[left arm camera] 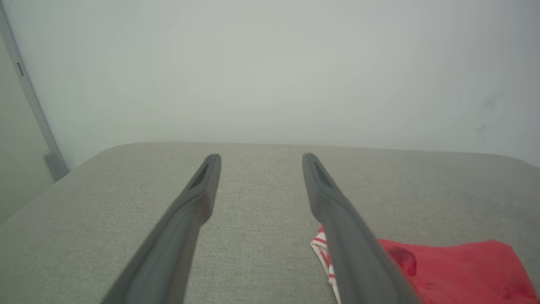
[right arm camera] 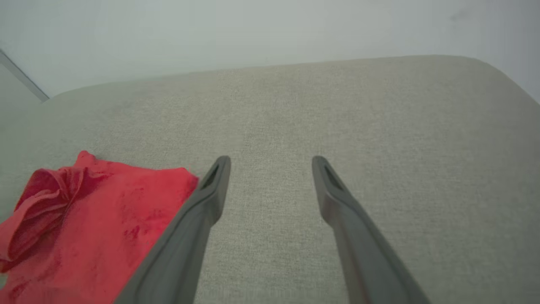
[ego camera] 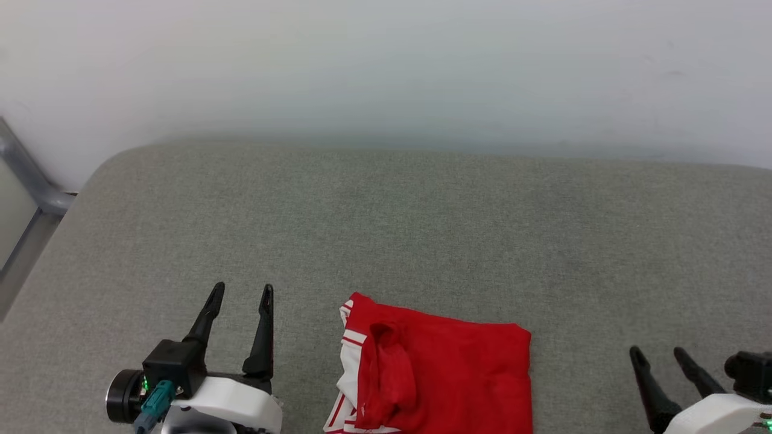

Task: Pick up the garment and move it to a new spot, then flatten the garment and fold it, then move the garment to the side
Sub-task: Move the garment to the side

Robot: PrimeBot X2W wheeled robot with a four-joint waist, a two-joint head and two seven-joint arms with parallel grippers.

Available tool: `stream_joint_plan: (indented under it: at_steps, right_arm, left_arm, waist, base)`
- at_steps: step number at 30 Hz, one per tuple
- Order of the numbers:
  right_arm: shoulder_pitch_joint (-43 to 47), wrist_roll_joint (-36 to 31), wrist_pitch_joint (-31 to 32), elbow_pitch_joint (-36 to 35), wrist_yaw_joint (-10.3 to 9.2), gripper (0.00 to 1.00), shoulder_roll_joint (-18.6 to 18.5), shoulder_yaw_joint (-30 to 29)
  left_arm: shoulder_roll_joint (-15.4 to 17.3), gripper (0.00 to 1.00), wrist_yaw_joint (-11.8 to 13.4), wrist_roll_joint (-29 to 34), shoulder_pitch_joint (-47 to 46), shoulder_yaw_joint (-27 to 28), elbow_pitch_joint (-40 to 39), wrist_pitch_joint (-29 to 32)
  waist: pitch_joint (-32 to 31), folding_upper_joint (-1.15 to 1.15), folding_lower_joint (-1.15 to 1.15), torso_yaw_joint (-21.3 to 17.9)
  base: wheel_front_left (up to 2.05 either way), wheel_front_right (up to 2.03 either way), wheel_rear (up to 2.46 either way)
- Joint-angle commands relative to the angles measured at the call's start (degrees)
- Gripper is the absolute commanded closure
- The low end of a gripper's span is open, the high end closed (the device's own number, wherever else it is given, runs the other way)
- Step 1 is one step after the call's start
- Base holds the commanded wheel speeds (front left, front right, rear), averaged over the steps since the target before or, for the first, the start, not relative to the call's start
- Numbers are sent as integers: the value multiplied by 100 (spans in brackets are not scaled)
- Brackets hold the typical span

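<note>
Folded shirt (ego camera: pixel 458 374) at the middle of the near edge of the cushion (ego camera: pixel 386 229), striped trim and a loose red flap on its left side; left claw (ego camera: pixel 242 288) just beside that side, right claw (ego camera: pixel 657 351) well apart on the other, both spread wide and empty. Looks folded already, so probably only the move aside left: pinch through all layers at both short ends, catch the loose flap too, and lift level so the fold holds.
</note>
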Motion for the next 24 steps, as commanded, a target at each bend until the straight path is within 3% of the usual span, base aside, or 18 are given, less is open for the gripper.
stream_joint_plan:
  at_steps: [1, 9, 23, 24]
  right_arm:
    - [34, 174, 213, 90, -2, 0, -98, 60]
    - [-274, 1147, 1371, 678, -2, 0, -453, 594]
    - [-988, 2360, 2375, 1728, -7, 0, -567, 1657]
    - [-1023, 2354, 2378, 1755, -7, 21, -593, 1682]
  left_arm:
    - [-16, 0, -32, 50, -99, 23, -61, -24]
    - [-299, 0, -219, 285, -408, 82, -389, -19]
    - [-709, 0, -609, 564, -642, 367, -348, -19]
    - [-720, 0, -622, 588, -647, 387, -329, -19]
  waist:
    - [112, 0, 0, 86]
    - [723, 0, 0, 424]
    - [1308, 0, 0, 806]
    - [1319, 0, 0, 818]
  base:
    - [0, 0, 0]
    - [0, 0, 0]
    - [0, 0, 0]
    - [0, 0, 0]
